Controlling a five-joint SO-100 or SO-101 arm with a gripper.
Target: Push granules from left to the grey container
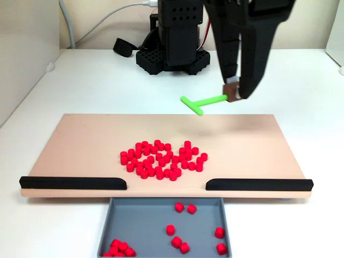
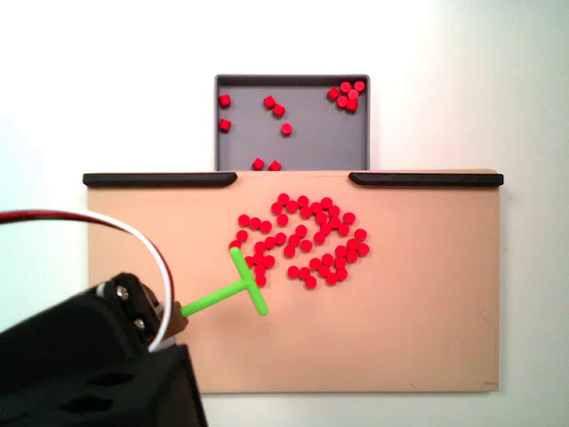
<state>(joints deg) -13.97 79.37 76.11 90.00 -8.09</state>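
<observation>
Fingers (image 1: 235, 92) are clamping the stem of the green T-shaped pusher (image 1: 202, 103), holding it above the far side of the tan board (image 1: 80, 140) on the white table (image 1: 97, 80). Grey container (image 1: 161, 220) is sitting against the board's gap between two black strips (image 1: 72, 183), holding scattered granules. Most granules (image 1: 164, 159) are clustering mid-board.

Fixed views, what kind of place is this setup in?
Probably a hobby or lab test bench: a plain white table carrying a robot arm's black base with loose cables, and a tan board of red granules beside a grey container.
</observation>
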